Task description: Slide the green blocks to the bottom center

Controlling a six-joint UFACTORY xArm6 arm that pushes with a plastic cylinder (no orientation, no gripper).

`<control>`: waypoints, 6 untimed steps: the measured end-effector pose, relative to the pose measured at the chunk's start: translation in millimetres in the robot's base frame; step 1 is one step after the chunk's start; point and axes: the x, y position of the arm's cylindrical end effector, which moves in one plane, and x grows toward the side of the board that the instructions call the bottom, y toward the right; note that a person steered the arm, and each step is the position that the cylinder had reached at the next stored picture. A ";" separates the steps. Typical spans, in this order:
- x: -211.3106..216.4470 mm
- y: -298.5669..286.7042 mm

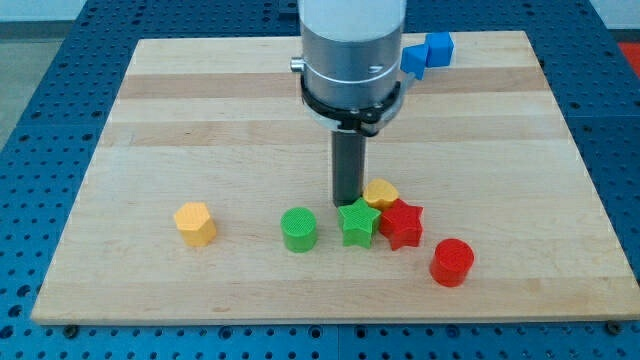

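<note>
The green star block (pixel 358 223) lies low on the wooden table (pixel 200 120), a little right of its middle line. My tip (pixel 348 203) stands right at the star's upper edge, at or just short of touching; I cannot tell which. There are no jaws on this arm, only the straight dark rod.

The green cylinder (pixel 298 229) sits just left of the star, apart from it. A red star block (pixel 402 223) touches the green star's right side, and a yellow block (pixel 381 193) sits just above and right of it, beside the rod. A red cylinder (pixel 451 262) lies right of and below the star, and a yellow hexagonal block (pixel 195 223) well to its left. Two blue blocks (pixel 428 52) rest far above and right of it, near the table's top edge.
</note>
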 end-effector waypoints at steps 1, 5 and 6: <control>1.6 6.9; 2.8 63.2; 2.8 32.6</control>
